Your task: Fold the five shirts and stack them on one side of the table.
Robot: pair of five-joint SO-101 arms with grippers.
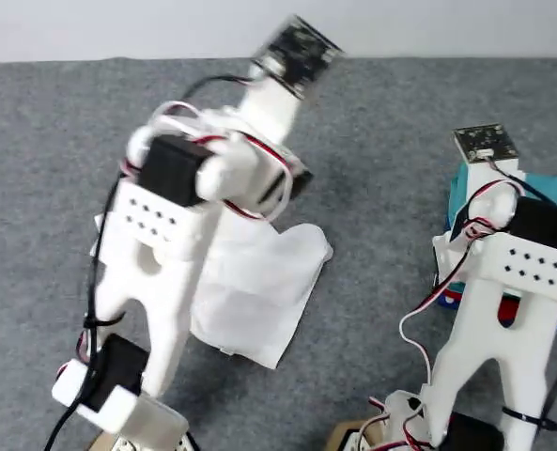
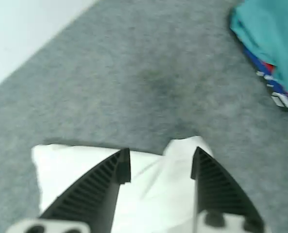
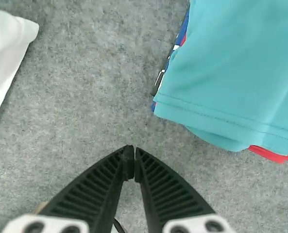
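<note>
White shirt (image 1: 259, 282) lies partly folded, rumpled, mid-table (image 1: 400, 188). Left gripper (image 2: 160, 160) hangs over it, fingers apart, holding nothing. Right gripper (image 3: 131, 155) has its fingers together and empty, above bare grey surface just beside the stack (image 3: 216, 116). Teal shirt (image 3: 231, 63) lies on top, with blue and red garments beneath.

Judged step: folding the white shirt. The next move calls for pinching a free edge cleanly. White marks show on the blue garment; nothing legible.
</note>
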